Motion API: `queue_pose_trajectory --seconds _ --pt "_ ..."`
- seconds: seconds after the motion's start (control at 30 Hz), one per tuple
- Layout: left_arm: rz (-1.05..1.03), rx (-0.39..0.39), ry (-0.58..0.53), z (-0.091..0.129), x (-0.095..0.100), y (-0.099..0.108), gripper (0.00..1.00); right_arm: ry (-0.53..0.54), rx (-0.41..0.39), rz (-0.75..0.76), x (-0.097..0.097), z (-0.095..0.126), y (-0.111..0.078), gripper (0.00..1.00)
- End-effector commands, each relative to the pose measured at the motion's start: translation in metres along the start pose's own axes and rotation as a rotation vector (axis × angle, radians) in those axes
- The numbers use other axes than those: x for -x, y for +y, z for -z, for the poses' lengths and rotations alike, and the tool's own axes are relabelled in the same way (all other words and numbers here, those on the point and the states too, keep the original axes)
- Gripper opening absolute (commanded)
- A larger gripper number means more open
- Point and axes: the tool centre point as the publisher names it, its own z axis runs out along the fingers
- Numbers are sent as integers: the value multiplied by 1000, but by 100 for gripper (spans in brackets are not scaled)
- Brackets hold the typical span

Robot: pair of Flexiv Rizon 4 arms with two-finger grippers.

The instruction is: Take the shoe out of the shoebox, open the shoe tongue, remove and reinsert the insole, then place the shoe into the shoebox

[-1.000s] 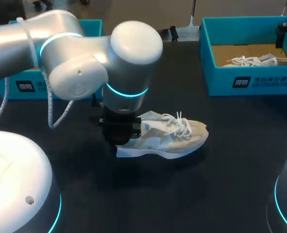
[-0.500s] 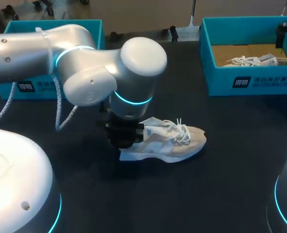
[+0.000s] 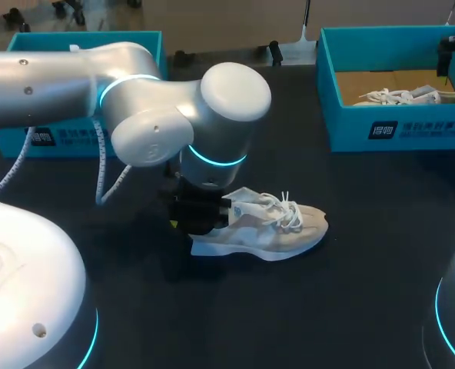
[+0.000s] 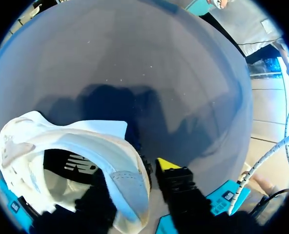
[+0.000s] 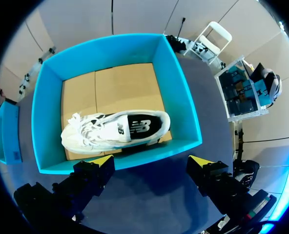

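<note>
Shoe [image 3: 273, 231] heel clamped between left gripper [image 4: 134, 178] fingers; right gripper [image 5: 152, 161] fingers spread apart, shoebox [image 5: 181, 97] ahead.

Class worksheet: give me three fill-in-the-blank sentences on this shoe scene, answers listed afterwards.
1. The left gripper grips the cream lace-up shoe by its ____.
2. The right gripper, fingers ____, hangs above the turquoise cardboard shoebox.
3. Inside that shoebox lies ____ white sneaker.
Answers: heel; open; one.
</note>
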Motion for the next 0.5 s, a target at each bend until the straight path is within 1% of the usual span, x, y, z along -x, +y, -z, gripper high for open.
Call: queue_pose_trajectory --seconds 0.03,0.1,0.3,0.5 --pt "-5 0 -3 4 1 0 100 1 2 0 0 0 -1 100" --pt "-3 13 -12 7 0 -1 100 1 2 0 0 0 -1 100" --pt "2 4 -38 17 -6 -4 100 1 2 0 0 0 -1 100" --pt "49 11 -109 32 -16 -3 100 1 2 0 0 0 -1 100"
